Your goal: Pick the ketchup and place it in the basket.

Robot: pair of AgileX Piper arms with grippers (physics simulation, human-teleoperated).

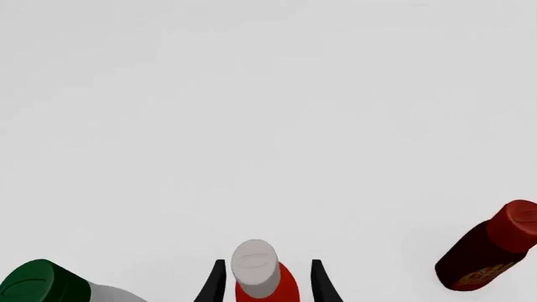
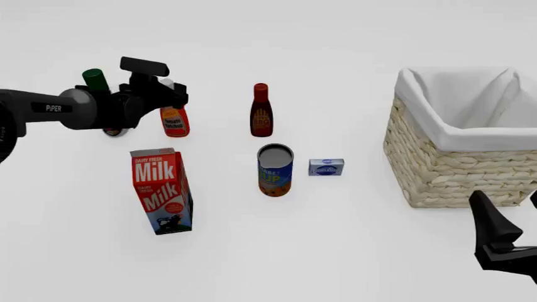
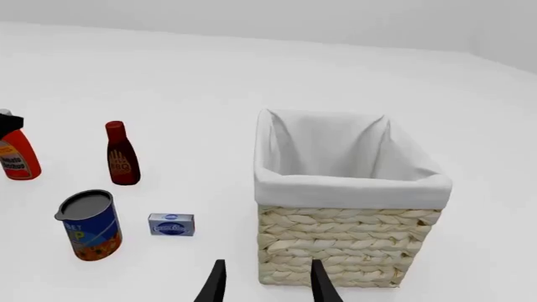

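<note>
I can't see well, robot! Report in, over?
Left gripper jaws straddling upright red-orange ketchup bottle. Right gripper open, idle. Wicker basket unobstructed.

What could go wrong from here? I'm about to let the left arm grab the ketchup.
The left gripper straddles the ketchup high, near its cap, so the grip may slip or tip the bottle. The green-capped bottle stands close by the arm and could get knocked. The basket is far across the table; the dark-red bottle lies along that route.

Your left arm (image 2: 50, 110) is a dark grey round tube with white "PIPER" lettering and a black wrist block, and both grippers have thin, black, pointed fingers (image 3: 216, 283).
</note>
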